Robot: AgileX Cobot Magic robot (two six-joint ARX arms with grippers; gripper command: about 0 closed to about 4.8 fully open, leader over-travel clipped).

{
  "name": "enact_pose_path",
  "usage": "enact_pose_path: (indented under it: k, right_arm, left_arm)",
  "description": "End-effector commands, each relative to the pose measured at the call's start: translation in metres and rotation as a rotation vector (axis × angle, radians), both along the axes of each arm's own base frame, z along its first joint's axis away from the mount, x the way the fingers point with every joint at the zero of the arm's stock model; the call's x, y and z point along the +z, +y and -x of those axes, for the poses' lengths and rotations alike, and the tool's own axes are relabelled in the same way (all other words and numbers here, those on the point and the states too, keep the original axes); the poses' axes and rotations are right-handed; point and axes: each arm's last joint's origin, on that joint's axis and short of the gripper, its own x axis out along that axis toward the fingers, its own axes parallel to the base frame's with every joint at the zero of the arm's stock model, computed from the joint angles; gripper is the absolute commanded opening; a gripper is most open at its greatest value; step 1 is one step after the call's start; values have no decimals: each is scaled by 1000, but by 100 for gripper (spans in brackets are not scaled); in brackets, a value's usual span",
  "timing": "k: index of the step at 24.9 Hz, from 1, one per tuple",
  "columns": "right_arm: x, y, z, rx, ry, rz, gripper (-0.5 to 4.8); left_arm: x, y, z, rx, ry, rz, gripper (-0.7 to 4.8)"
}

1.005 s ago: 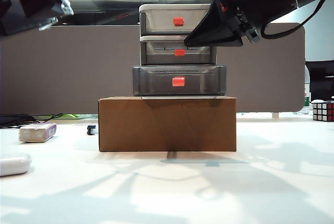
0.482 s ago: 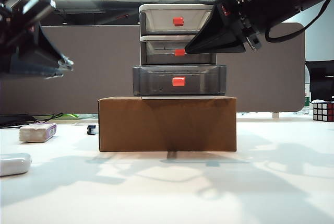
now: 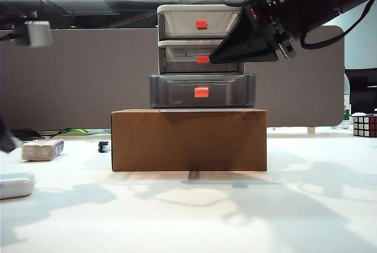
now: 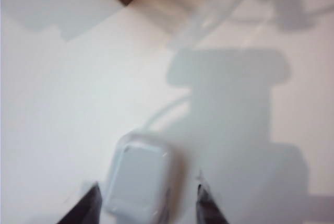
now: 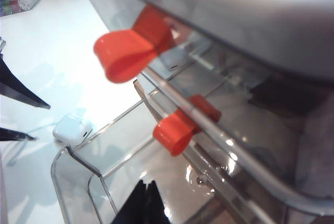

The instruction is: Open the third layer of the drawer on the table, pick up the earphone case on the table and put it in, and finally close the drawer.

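White table (image 3: 194,217) fills the foreground; relative to the cardboard box (image 3: 188,140), the earphone case (image 3: 16,184) lies well off to its left and nearer the camera, the left gripper (image 4: 146,205) hanging over it with fingers apart on either side (blurred); atop the box stands the drawer (image 3: 201,57), its third layer (image 3: 202,91) pulled forward; the right gripper (image 3: 213,58), tips together, sits at the middle handle.

Drawer (image 3: 202,57) on box (image 3: 188,140); earphone case (image 3: 16,185) far left.
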Motion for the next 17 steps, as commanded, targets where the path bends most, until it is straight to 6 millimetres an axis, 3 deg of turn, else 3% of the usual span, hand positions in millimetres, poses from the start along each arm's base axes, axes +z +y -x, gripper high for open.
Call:
enact_pose_path:
  k: [1,5,13,17]
  right_arm:
    - [3,0,0,6,-5,-5,-5]
    - [1,0,1,25,8,-1,-5]
    - [0,0,2,27,20,5,-6]
    - [1,0,2,27,15,3,-6]
  left_arm:
    - [2,1,-1,-17,-28,-40,220]
    - [2,9,-3,-20,-36,-42,220]
    - [9,47,-11,15,-45,327,212]
    - [-3,72,-6,-12,-97,493,173]
